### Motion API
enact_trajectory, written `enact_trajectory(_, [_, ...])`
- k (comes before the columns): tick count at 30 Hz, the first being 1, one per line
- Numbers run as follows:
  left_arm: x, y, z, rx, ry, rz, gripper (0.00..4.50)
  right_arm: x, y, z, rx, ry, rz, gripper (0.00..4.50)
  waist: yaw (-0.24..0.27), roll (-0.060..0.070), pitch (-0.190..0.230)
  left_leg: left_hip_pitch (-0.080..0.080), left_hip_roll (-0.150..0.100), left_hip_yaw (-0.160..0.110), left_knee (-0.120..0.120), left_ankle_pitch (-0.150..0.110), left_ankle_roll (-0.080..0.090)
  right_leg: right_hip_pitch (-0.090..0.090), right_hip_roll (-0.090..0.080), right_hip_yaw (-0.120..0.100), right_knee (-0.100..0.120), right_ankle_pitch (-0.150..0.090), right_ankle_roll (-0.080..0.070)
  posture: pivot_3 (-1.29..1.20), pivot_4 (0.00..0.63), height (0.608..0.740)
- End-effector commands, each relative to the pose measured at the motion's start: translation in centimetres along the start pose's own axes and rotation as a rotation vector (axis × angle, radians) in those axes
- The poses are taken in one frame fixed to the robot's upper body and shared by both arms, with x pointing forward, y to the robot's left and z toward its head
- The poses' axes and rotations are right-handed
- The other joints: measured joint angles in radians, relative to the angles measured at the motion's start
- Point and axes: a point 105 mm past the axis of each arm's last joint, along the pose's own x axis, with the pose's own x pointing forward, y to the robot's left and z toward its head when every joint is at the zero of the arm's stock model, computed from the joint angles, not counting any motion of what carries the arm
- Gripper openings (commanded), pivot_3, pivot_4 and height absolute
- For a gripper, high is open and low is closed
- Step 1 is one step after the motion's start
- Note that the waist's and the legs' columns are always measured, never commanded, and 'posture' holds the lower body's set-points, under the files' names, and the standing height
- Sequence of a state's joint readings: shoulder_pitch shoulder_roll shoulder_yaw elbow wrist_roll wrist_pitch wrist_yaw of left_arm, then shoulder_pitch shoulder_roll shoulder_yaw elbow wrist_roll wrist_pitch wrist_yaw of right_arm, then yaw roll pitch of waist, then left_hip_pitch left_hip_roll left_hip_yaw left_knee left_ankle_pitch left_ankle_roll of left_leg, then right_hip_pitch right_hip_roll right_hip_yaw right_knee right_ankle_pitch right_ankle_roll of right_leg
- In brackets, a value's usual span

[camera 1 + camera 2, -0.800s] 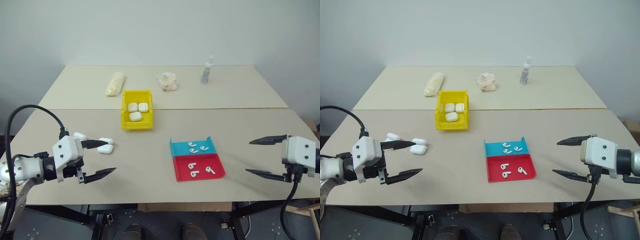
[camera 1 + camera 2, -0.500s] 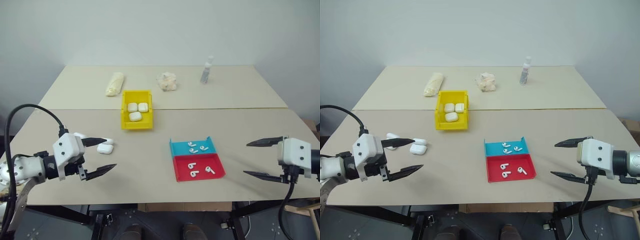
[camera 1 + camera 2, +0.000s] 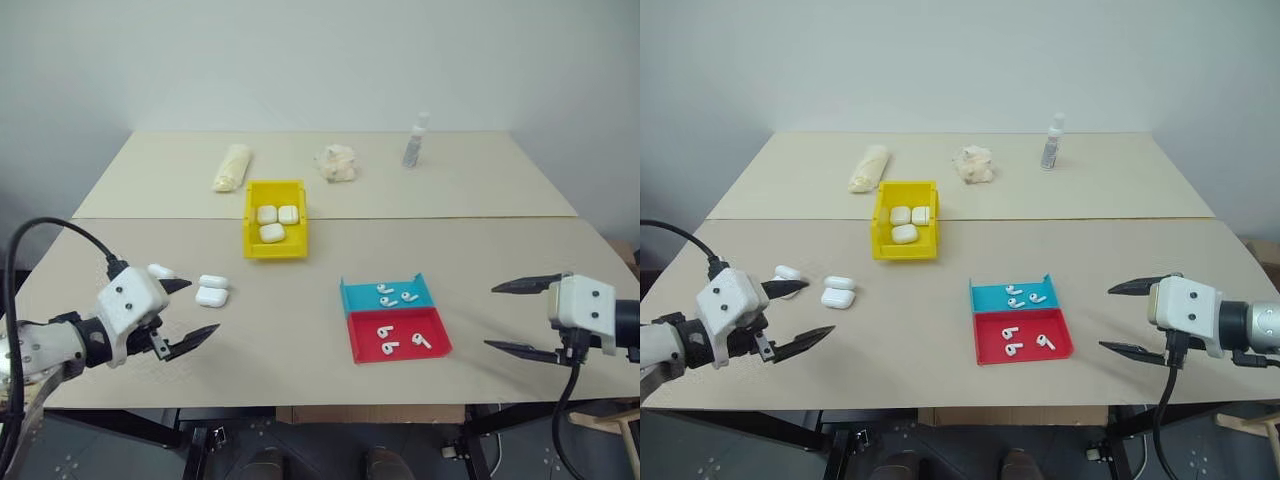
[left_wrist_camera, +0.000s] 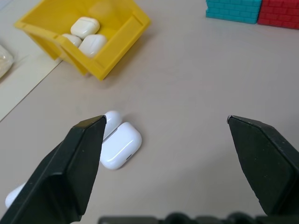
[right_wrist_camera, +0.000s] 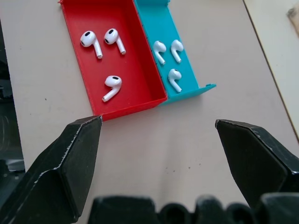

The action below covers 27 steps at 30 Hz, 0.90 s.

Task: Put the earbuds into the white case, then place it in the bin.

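Observation:
Two open white cases lie on the near-left table: one in clear view (image 3: 211, 290) and one (image 3: 160, 271) further left, partly hidden by the gripper. My left gripper (image 3: 204, 306) hovers open just short of them, nothing between its fingers; in the left wrist view the clearly seen case lies past the left fingertip. The yellow bin (image 3: 274, 251) stands beyond, with three white cases in it. Earbuds (image 5: 112, 84) lie in a red tray (image 3: 400, 322), more earbuds (image 5: 175, 77) in a blue tray (image 3: 352, 297). My right gripper (image 3: 490, 317) is open and empty, right of the trays.
At the back of the table lie a pale yellow wrapped roll (image 3: 231, 167), a crumpled pale wad (image 3: 335, 162) and a small spray bottle (image 3: 414, 140). A seam runs across the table under the bin. Bare table lies between the cases and the trays.
My left gripper has drawn back toward the near-left, away from the two cases. The right gripper has barely shifted. Both stay open.

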<state>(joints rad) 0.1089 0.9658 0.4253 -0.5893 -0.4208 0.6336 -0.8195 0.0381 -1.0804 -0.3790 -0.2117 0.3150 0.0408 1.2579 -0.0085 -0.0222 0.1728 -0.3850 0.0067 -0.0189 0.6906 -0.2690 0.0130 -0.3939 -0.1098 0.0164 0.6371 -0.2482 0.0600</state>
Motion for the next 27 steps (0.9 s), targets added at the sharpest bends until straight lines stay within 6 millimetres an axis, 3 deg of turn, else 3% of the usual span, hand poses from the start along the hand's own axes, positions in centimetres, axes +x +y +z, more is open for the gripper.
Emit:
enact_trajectory(1, [-0.6,3.1,0.4,0.009,0.133,0.126,4.5,0.0,-0.1,0.5,-0.013,0.001,-0.025,4.49,0.001,0.0,0.0,0.0,0.0,-0.001,0.0,0.0,0.0,0.0,0.0,-0.001,0.0,0.0,0.0,0.0,0.15,0.74])
enact_trajectory(5, [-1.1,6.7,-0.4,-0.066,0.314,0.17,4.5,0.6,0.6,0.4,0.019,-0.008,-0.01,4.49,-0.003,0.0,0.0,0.001,-0.001,0.0,0.0,0.0,0.0,0.001,0.0,0.0,0.001,0.0,0.0,0.0,0.15,0.74])
enact_trajectory(10, [-1.1,11.3,-0.1,-0.356,0.424,0.225,4.5,1.0,0.9,-0.2,0.062,0.027,-0.007,4.49,-0.003,-0.002,0.001,-0.001,-0.002,0.004,-0.002,0.0,0.0,-0.001,0.0,-0.002,0.001,0.0,0.001,0.0,0.15,0.74])
enact_trajectory(13, [-0.6,13.3,-0.3,-0.374,0.511,0.243,4.5,1.0,0.8,-0.4,0.073,0.04,-0.013,4.49,-0.003,-0.003,0.001,-0.001,-0.003,0.006,-0.001,0.0,0.0,-0.001,0.0,-0.001,0.003,-0.001,0.001,0.0,0.15,0.74])
enact_trajectory(19, [1.6,15.1,0.1,-0.412,0.576,0.162,4.5,1.6,0.8,-0.7,0.085,0.043,-0.013,4.49,-0.004,-0.004,0.002,-0.008,-0.003,0.008,0.0,0.0,0.0,-0.008,0.0,0.0,0.003,-0.001,0.001,0.0,0.15,0.74])
enact_trajectory(27, [3.7,14.4,-3.3,-0.459,0.725,0.067,4.5,1.9,1.0,-0.8,0.104,0.045,-0.027,4.49,-0.006,-0.005,0.002,-0.015,-0.003,0.007,0.003,0.0,0.0,-0.014,0.0,-0.001,0.005,-0.001,0.002,0.0,0.15,0.74])
